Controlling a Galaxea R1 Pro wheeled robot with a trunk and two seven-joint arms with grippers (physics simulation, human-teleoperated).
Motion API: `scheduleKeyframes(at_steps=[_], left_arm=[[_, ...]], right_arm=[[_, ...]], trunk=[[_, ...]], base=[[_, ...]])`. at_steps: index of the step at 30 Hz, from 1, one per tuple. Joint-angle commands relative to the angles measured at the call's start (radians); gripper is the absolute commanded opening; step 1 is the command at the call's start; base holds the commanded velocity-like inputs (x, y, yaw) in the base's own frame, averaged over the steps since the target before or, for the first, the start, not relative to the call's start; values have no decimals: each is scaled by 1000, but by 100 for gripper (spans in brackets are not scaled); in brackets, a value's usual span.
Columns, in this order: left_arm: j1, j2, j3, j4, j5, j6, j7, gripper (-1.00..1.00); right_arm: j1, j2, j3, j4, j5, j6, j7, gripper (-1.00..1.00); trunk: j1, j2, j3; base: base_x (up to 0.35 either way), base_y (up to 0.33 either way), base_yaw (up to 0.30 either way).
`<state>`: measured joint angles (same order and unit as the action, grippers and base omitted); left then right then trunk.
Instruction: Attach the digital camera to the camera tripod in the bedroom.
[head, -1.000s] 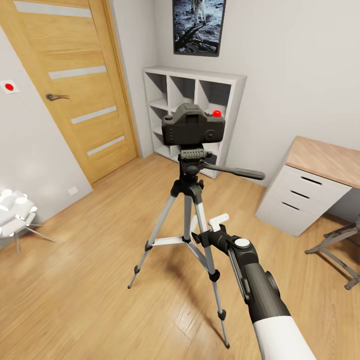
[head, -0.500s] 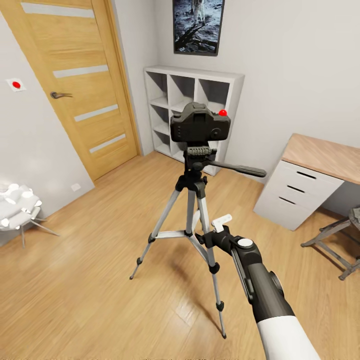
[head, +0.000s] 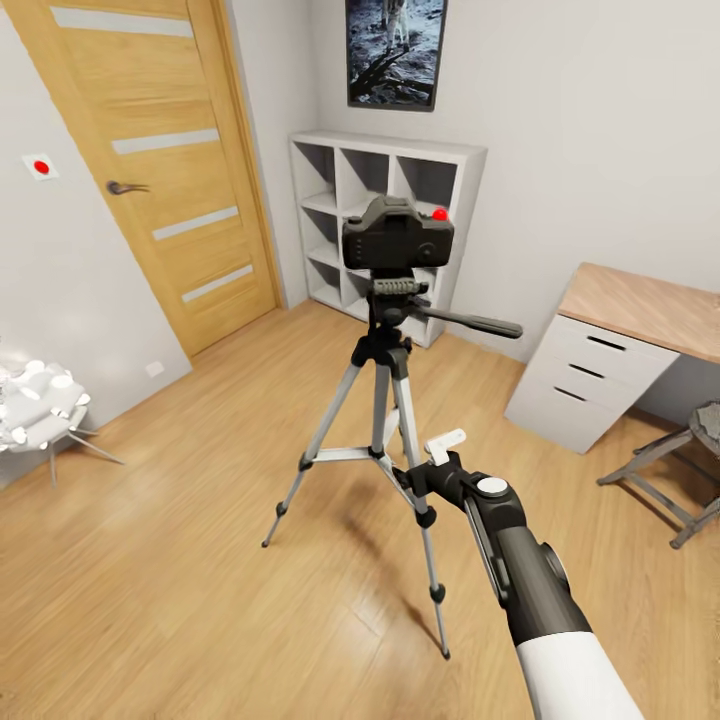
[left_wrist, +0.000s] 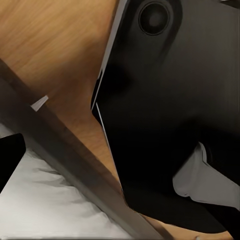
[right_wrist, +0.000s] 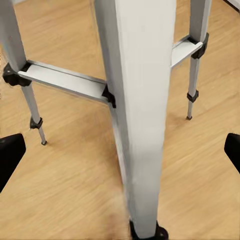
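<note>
Black digital camera (head: 397, 233) is sitting level on the head of the camera tripod (head: 385, 400) w/ its red dot up top; in the two prior head views it was leaning a bit, so it is looking settled onto the mount now. The whole scene has slid in the head view too, which is reading as the head/base moving, not the tripod. Tripod is standing mid-floor on all three silver legs, pan handle sticking out toward the counter (head: 640, 310) w/ white drawers. Right gripper (head: 425, 462) is hovering low by the front leg, well below the camera, holding nothing; its fingers are spread wide, black tips (right_wrist: 10, 155) showing either side of the leg in the right wrist view. Left gripper: can't tell its state, the left wrist view giving mostly dark body against wood flooring. Judging by this, attach step is prob. done. Beyond are standing a white cube shelf (head: 385, 215), wood door (head: 150, 170), wall poster (head: 397, 50).
</note>
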<state>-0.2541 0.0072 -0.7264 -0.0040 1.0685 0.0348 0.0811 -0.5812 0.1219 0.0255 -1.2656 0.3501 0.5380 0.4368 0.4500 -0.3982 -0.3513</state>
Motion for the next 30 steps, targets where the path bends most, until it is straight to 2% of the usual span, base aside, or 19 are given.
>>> scheduleKeyframes(at_steps=[1, 7, 19, 30], left_arm=[[-1, 0, -8, -1, 7, 4, 3, 100], [-1, -1, -8, -1, 7, 4, 3, 100], [-1, 0, -8, -1, 7, 4, 2, 100], [-1, 0, -8, -1, 7, 4, 2, 100]], right_arm=[[-1, 0, -1, -2, 10, 4, 8, 100], [-1, -1, -1, -2, 10, 4, 8, 100], [-1, -4, -1, 6, 9, 5, 8, 100], [0, -30, -3, 28, 4, 5, 7, 100]], trunk=[[0, -2, -2], [0, -2, -2], [0, -2, -2], [0, -2, -2]], base=[[-287, 0, 0], [-181, 0, 0], [-27, 0, 0], [-2, 0, 0]])
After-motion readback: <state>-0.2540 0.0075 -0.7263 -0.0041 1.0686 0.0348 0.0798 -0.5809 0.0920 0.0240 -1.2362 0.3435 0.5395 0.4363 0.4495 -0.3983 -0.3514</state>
